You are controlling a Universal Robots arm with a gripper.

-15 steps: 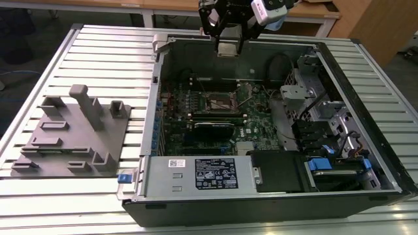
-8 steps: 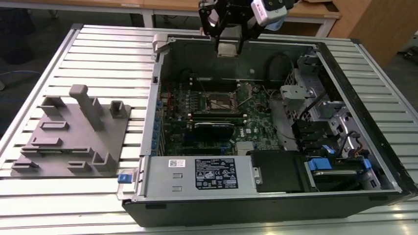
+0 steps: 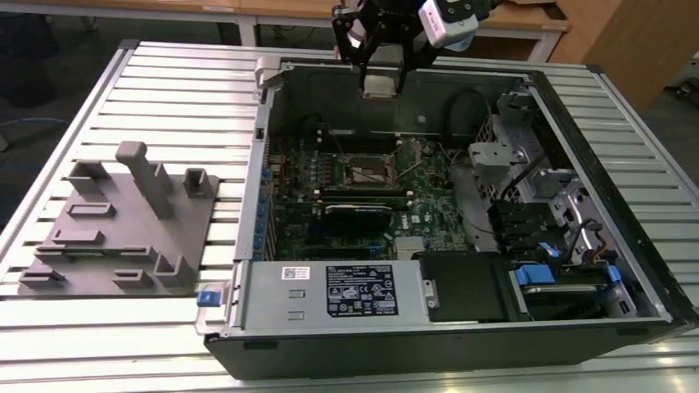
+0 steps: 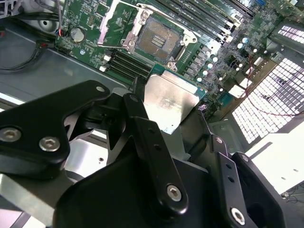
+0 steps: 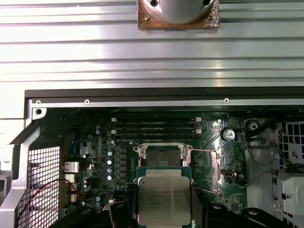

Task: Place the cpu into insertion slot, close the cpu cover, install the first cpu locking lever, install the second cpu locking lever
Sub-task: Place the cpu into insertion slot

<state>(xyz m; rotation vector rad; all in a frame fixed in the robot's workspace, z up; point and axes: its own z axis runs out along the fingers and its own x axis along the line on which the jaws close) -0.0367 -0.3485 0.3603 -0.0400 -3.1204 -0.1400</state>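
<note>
Our one gripper (image 3: 381, 79) has its two fingers (image 4: 142, 126) pinched on opposite edges of the single cpu (image 3: 379, 86), spread no wider than the chip itself. In the exterior view we see the chip held in the air over the open computer case (image 3: 595, 168), near its far wall and well apart from the one insertion slot (image 3: 369, 170) on the green board. In both wrist views its flat silver top faces the cameras. Being square, it has no long axis; in the first wrist view its sides run parallel to the slot's (image 5: 163, 156). In the second wrist view we see the one cpu cover (image 4: 114, 21) swung aside, the slot's dark centre bare.
</note>
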